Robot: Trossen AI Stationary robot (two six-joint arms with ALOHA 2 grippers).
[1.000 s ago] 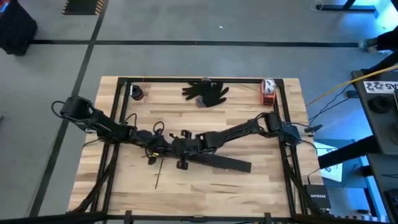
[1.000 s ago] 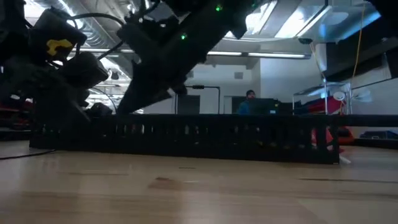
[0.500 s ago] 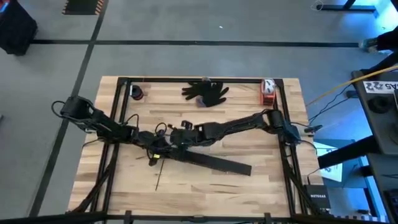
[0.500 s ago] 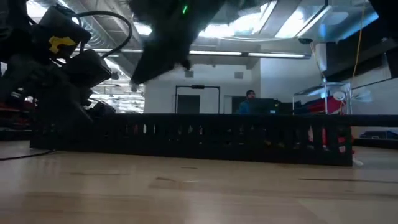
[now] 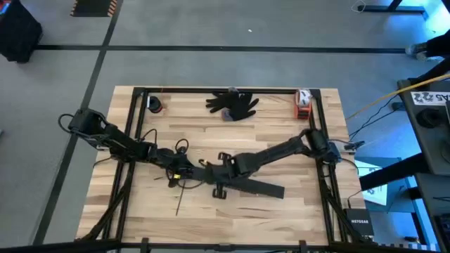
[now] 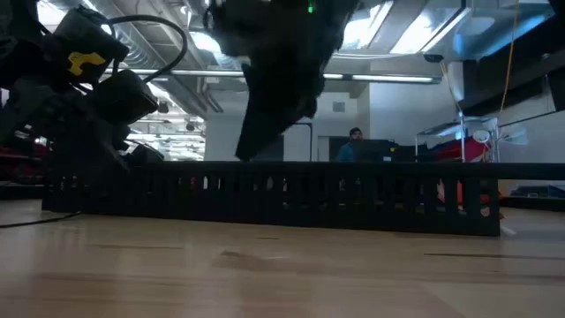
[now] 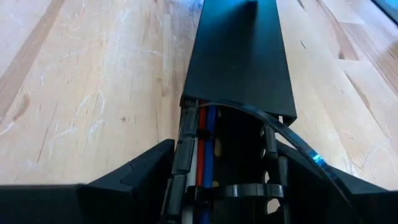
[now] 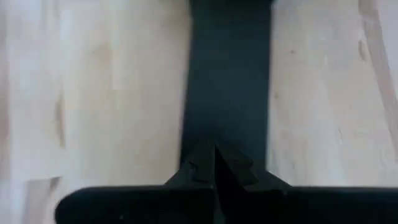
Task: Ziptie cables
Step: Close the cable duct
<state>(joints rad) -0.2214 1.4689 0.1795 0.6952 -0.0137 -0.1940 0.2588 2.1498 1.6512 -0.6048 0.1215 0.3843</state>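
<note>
Several thin red, blue and white cables (image 7: 203,140) lie inside the long black slotted bar (image 7: 239,56), which the left gripper (image 7: 217,180) clamps at one end. Right gripper (image 8: 216,163) hovers pinched shut above the bar's lid. No cinched tie shows (tying remains).

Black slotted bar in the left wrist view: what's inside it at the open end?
Inside the black slotted bar, red, white and blue cables run lengthwise at the uncovered end. Farther along, the lid hides them. The left gripper straddles that end.
</note>
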